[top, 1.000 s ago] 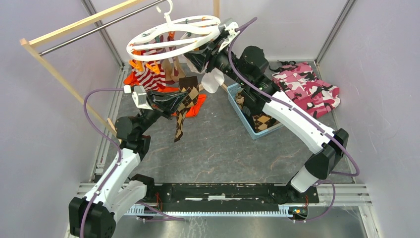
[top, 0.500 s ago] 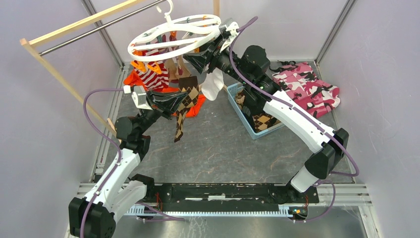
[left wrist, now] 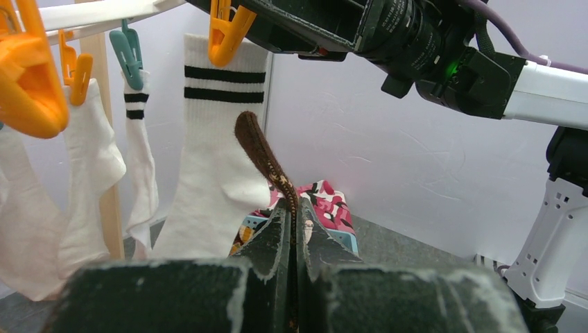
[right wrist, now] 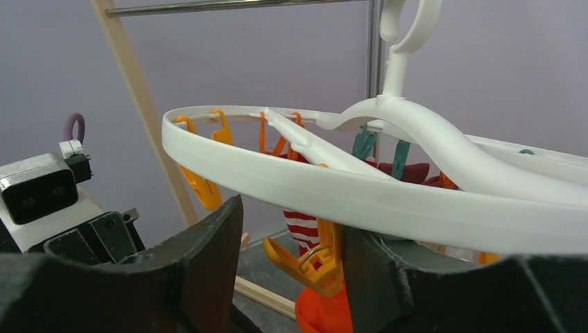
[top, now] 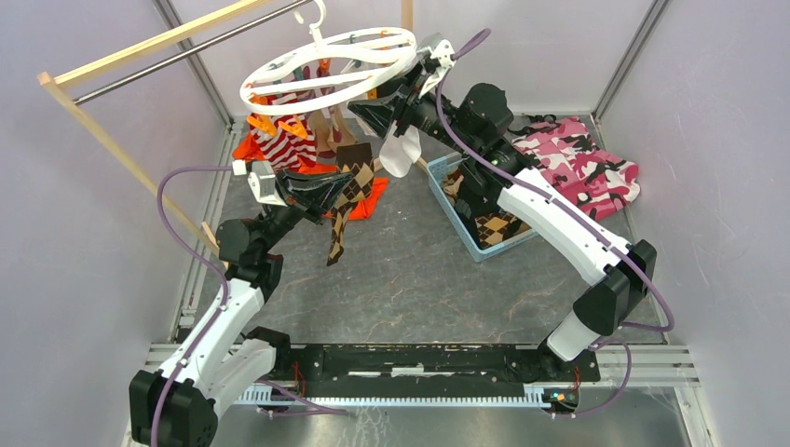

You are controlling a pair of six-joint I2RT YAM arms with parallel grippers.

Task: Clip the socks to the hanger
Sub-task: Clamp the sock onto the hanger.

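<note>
Left arm is folded at the elbow with the forearm running out low and roughly level. The left gripper (left wrist: 292, 232) has its jaws pressed together on the edge of a brown argyle fabric sock (left wrist: 262, 152). One end of the sock pokes up past the fingertips, and from the top camera the rest hangs straight down below the gripper.

Right arm is way more stretched out. The long white link runs away from the base, the wrist is raised high, and the right gripper (right wrist: 291, 236) points at the near rim of the white round plastic hanger ring (right wrist: 277, 173). Its jaws are apart. The ring's rim crosses just above the fingers, and an orange plastic clip (right wrist: 305, 263) dangles in the gap between them. There's visible space on the left finger's side, but I can't tell if the clip touches the right one.

Just beyond the left gripper, a white ribbed sock with two black stripes (left wrist: 215, 173) hangs from another orange clip, right under the right arm's wrist. A blue plastic basket (top: 445, 207) sits on the floor below the right forearm.
</note>
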